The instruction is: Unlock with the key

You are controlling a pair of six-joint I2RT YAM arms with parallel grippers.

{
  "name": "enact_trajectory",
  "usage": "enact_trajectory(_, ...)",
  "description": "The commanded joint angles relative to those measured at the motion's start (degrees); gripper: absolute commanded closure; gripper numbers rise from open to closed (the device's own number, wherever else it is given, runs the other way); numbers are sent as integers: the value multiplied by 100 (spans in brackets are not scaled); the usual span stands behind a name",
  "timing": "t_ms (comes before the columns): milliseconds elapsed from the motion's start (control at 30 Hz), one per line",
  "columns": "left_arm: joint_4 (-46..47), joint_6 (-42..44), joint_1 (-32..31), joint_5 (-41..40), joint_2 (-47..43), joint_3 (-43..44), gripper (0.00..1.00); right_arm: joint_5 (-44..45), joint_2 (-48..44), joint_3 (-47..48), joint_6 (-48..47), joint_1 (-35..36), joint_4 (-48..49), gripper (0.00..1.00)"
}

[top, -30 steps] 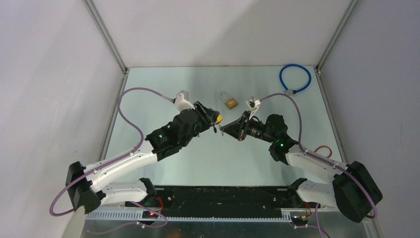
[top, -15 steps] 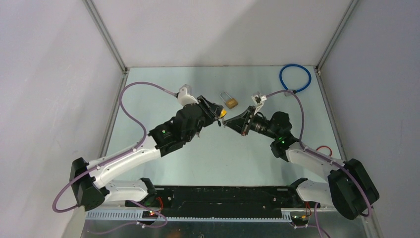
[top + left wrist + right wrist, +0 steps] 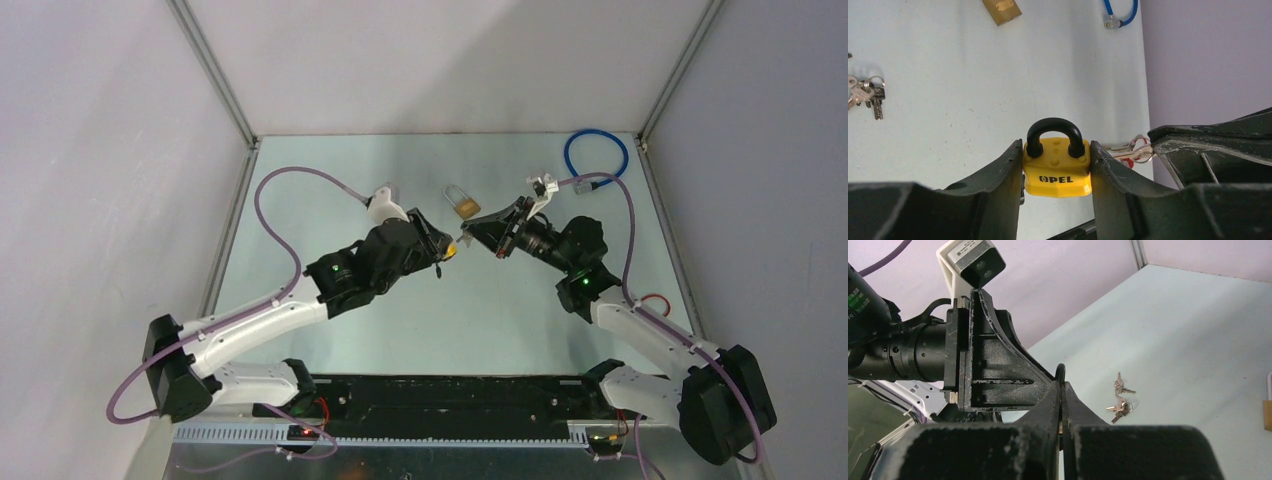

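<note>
My left gripper (image 3: 1056, 147) is shut on a yellow padlock (image 3: 1057, 171) with a black shackle and holds it above the table, shackle away from the wrist. The top view shows that gripper (image 3: 446, 247) and the padlock (image 3: 451, 249) at mid-table. My right gripper (image 3: 468, 232) is shut tip to tip with it, fingers pressed together on a thin key (image 3: 1061, 374). The left wrist view shows a silver key bunch with a ring (image 3: 1135, 150) at the right gripper's tip (image 3: 1154, 145), just right of the padlock. Whether the key sits in the keyhole is hidden.
A brass padlock (image 3: 462, 203) lies just beyond the grippers. A blue cable lock (image 3: 595, 158) lies at the far right corner. Loose key bunches (image 3: 1120, 402) lie on the table to the left. A red ring (image 3: 655, 303) lies near the right edge.
The right gripper has moved away from the bases, staying tip to tip with the left one. The right arm has swung up and right. The padlock stays in the left gripper.
</note>
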Motion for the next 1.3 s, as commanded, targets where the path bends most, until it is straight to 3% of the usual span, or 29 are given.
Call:
enact_trajectory(0, 162, -667, -4, -68, -100, 129, 100, 381, -17, 125, -222, 139, 196, 100)
enact_trajectory(267, 111, -1836, 672, 121, -548, -434, 100, 1063, -247, -414, 52, 171, 830, 100)
enact_trajectory(733, 128, -3724, 794, 644, -812, -510, 100, 2839, 529, -1604, -270, 1294, 4293, 100)
enact_trajectory(1267, 290, -4405, 790, 1075, -735, -469, 100, 3871, 615, -1701, -1149, 2002, 4804, 100)
